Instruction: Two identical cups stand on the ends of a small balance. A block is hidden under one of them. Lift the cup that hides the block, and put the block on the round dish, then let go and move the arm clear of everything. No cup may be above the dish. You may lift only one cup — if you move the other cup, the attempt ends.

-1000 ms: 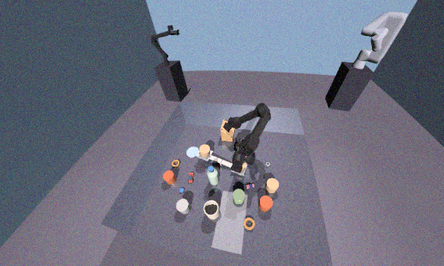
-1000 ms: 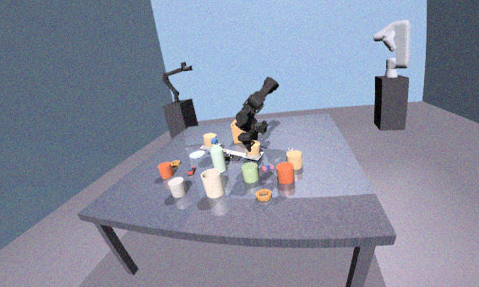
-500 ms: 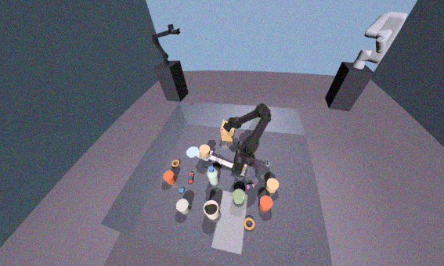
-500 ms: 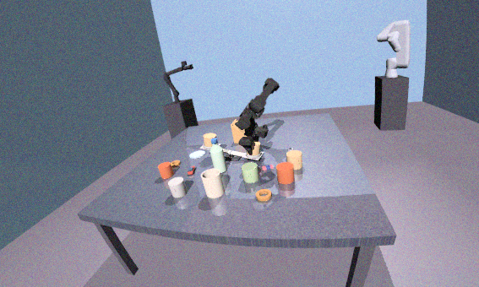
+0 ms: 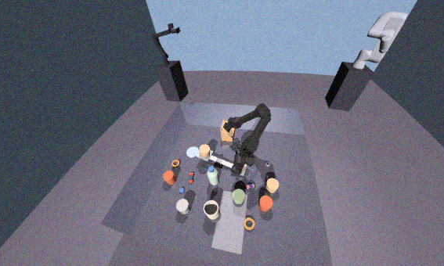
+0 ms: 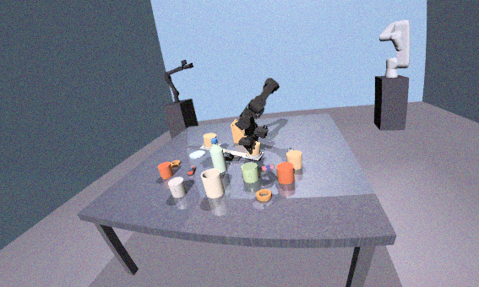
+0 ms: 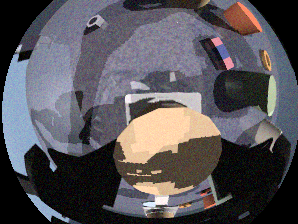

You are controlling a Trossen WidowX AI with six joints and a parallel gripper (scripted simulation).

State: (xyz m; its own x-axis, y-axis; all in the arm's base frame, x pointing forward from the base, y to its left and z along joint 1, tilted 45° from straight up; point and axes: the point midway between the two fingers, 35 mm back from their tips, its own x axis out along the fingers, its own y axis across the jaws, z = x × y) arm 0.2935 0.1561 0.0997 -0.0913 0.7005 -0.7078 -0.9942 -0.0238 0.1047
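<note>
A white balance beam (image 5: 222, 160) (image 6: 236, 153) lies on the table in front of the arm's base. A tan cup (image 5: 204, 150) (image 6: 209, 139) stands on its left end. The other tan cup (image 5: 243, 170) (image 6: 257, 148) (image 7: 166, 139) stands on the right end, and its top fills the middle of the wrist view. My gripper (image 5: 242, 166) (image 6: 250, 145) (image 7: 165, 136) is lowered over this right cup and shut on it, one finger on each side. The pale blue round dish (image 5: 190, 152) (image 6: 197, 154) lies just left of the left cup. The block is hidden.
A tan box (image 5: 227, 132) (image 6: 236, 131) stands behind the balance. In front stand a pale green bottle (image 5: 212, 176), a green cup (image 5: 238, 196), orange cups (image 5: 265, 203) (image 5: 168, 177), a tan cup (image 5: 272, 185), a cream mug (image 5: 211, 210), a white cup (image 5: 182, 205) and two orange rings (image 5: 249, 224) (image 5: 175, 163).
</note>
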